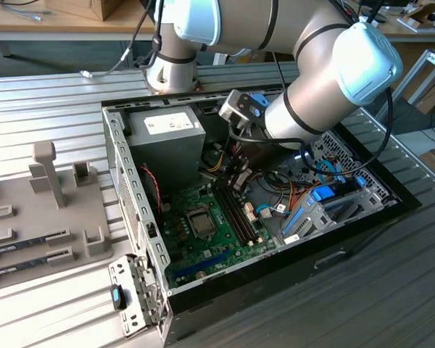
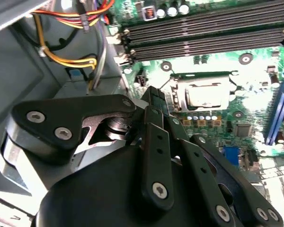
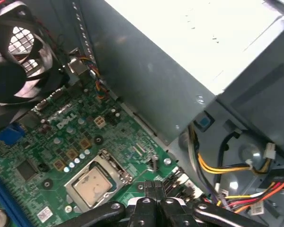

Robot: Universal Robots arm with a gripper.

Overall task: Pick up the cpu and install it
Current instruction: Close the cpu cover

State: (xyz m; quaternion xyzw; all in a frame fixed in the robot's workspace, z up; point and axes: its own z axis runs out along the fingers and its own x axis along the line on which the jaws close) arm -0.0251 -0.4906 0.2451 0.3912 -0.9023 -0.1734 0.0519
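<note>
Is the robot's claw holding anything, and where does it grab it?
Nothing. The gripper is shut and empty; the chip lies in its socket.

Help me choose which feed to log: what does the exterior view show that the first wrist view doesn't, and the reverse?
The exterior view adds the arm, a grey fixture tray at that view's left, and a blue drive bracket. The first wrist view adds the case fan and a close look at the silvery cpu lying in its socket. Both share the power supply, the green motherboard and the shut claw.
</note>
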